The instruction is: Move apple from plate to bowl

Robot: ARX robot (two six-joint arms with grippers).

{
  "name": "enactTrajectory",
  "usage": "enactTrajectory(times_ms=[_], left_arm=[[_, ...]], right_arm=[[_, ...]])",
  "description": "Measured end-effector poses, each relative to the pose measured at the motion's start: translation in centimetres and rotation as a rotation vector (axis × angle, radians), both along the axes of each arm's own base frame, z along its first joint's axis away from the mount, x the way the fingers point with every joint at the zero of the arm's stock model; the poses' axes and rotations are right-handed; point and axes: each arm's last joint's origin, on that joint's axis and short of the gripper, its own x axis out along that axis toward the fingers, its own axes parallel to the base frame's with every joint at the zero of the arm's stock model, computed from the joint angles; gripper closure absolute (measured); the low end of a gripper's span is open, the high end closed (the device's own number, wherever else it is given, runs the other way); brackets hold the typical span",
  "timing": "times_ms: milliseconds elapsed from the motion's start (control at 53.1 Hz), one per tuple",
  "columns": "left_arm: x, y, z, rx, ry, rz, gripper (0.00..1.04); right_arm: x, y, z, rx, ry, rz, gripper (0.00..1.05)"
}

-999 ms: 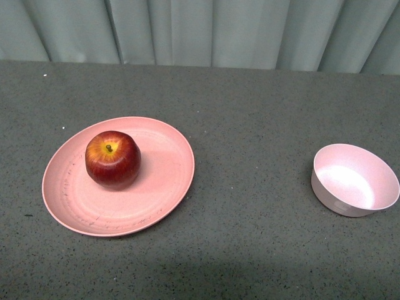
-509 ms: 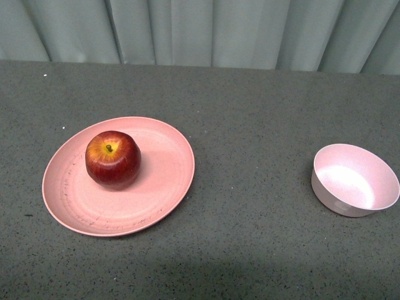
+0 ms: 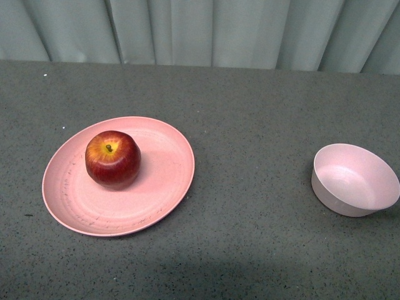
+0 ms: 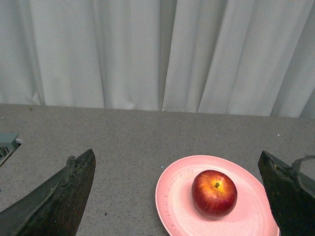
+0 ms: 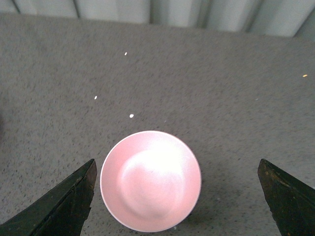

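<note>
The dark-red apple (image 3: 112, 159) with a yellow patch round its stem sits on the left half of the salmon-pink plate (image 3: 159, 187), on the left of the table. The pale pink bowl (image 3: 354, 179) stands empty at the right edge. Neither arm shows in the front view. In the left wrist view my left gripper (image 4: 177, 196) is open, above and short of the apple (image 4: 214, 193) on the plate (image 4: 172, 196). In the right wrist view my right gripper (image 5: 177, 196) is open, with the bowl (image 5: 150, 180) below, nearer one finger.
The grey speckled table (image 3: 250, 112) runs back to a pale pleated curtain (image 3: 200, 31). A few small white specks (image 5: 131, 116) lie on the table beyond the bowl. A grey object (image 4: 7, 145) shows at the edge of the left wrist view.
The bright glare inside the bowl has dimmed in the front view. The apple, plate and bowl have not moved.
</note>
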Motion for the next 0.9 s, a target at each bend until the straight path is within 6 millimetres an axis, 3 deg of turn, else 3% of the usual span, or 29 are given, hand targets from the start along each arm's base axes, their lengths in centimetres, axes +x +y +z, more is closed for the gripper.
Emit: enactTrajectory(times_ms=[283,452,678,754,905], left_arm=[[0.0,0.0,0.0,0.0,0.0,0.0,0.07],[0.0,0.0,0.0,0.0,0.0,0.0,0.07],[0.0,0.0,0.0,0.0,0.0,0.0,0.07],[0.0,0.0,0.0,0.0,0.0,0.0,0.07],[0.0,0.0,0.0,0.0,0.0,0.0,0.07]], right_arm=[[4.3,3.2,-4.5,0.032,0.368,0.16,0.09],[6.8,4.1,-6.9,0.015,0.49,0.167,0.09],[8.6,4.6,-8.9,-0.002,0.589,0.174,0.1],[8.8,4.7,-9.1,-0.015,0.607,0.174,0.24],[8.9,4.7,-9.3,-0.018,0.614,0.175,0.44]])
